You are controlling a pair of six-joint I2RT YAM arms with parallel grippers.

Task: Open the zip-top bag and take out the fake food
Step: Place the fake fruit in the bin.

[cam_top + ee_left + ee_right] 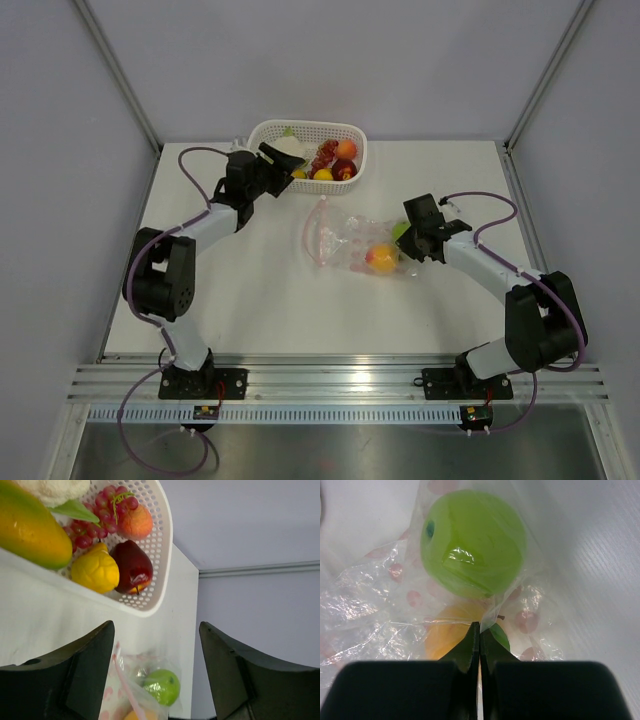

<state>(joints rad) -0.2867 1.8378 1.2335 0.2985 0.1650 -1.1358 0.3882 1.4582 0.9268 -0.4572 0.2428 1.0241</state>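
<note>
The clear zip-top bag [345,240] with its pink strip [322,232] lies mid-table, mouth toward the left. Inside it are two pieces of fake food: a green apple [472,542] and an orange-yellow fruit [447,635]. My right gripper [479,627] is shut, pinching a fold of the bag's film at its right end, beside the apple [400,232]. My left gripper [157,627] stands open with nothing in it, raised next to the left end of the white basket [352,133]. The bag [127,690] and apple [162,686] show far off between its fingers.
The perforated basket [157,555] at the back holds more fake food: cauliflower [55,489], a green-orange mango [30,527], grapes [97,517], a peach [135,522], a yellow lemon [95,570] and a dark red apple [132,567]. Grey walls close in the table.
</note>
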